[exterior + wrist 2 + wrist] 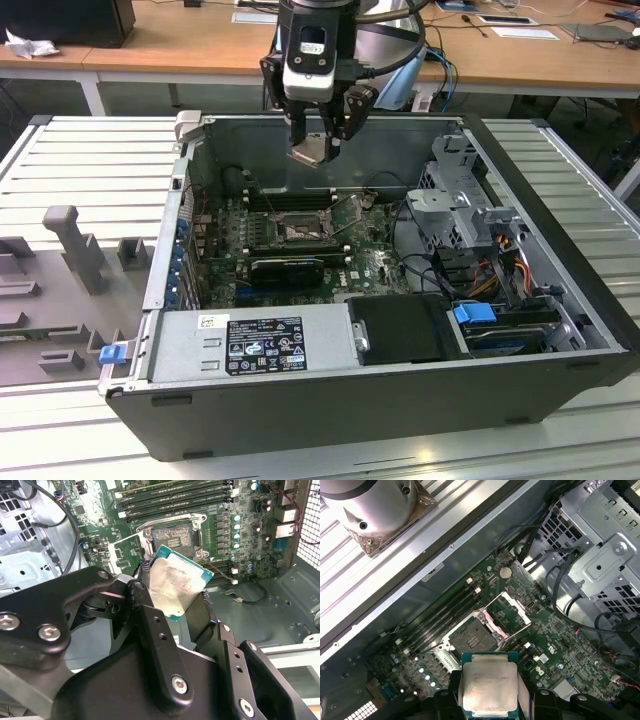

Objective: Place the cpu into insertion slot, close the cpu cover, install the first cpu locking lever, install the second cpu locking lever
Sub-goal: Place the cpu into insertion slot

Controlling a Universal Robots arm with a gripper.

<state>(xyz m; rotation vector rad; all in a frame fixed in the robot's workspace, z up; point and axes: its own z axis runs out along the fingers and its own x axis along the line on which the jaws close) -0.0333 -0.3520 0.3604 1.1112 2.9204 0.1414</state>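
Hanging above the bare insertion slot (472, 641) (cpu cover (509, 611) apparently raised), downward-pointing pincer (316, 140) clamped on the cpu (487, 685).

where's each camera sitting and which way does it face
Exterior view: off the arm, looking down into the open case; the gripper holds the cpu.
Second wrist view: on the wrist, looking past black gripper links at the insertion slot.
First wrist view: on the wrist, facing the motherboard; gripper flanks the cpu.
Shared: both wrist views show cpu and slot.
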